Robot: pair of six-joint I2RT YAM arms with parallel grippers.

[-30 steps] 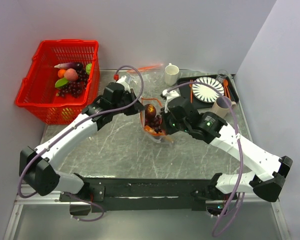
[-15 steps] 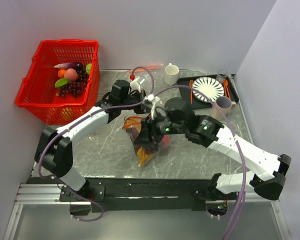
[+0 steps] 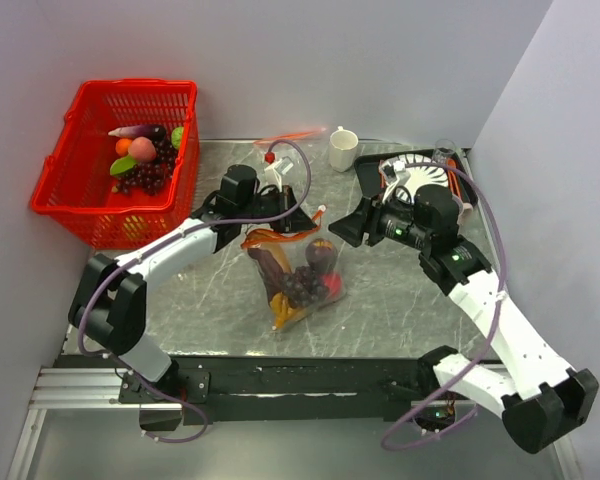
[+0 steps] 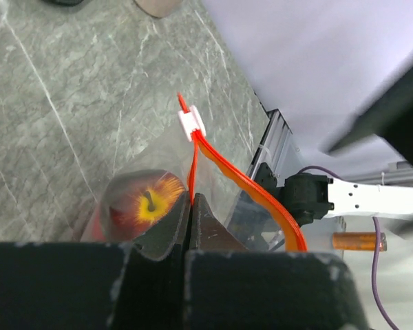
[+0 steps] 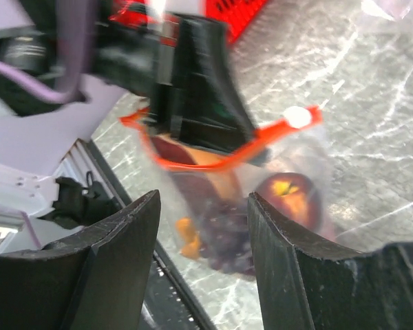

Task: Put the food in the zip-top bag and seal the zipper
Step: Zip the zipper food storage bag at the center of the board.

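The clear zip-top bag (image 3: 298, 280) hangs over the table from my left gripper (image 3: 280, 222), which is shut on its orange-red zipper (image 3: 280, 235). In the left wrist view the jaws (image 4: 191, 201) pinch the zipper strip (image 4: 224, 165) below its white slider (image 4: 191, 124). The food lies inside the bag: a red round fruit (image 3: 321, 254), a purple grape bunch (image 3: 302, 286) and an orange-brown piece (image 3: 282, 312). My right gripper (image 3: 344, 232) stands open to the right of the bag, apart from it. Its wrist view shows the bag (image 5: 261, 206) beyond the spread fingers (image 5: 117, 261).
A red basket (image 3: 80, 195) with other toy foods stands at the back left. A white cup (image 3: 343, 148) and a second clear bag (image 3: 285, 140) sit at the back. A black tray with a striped plate (image 3: 418, 178) lies behind the right arm.
My right gripper has opened, let go of the bag and drawn back to the right. The bag now hangs from the left gripper alone, lower and nearer than a second ago.
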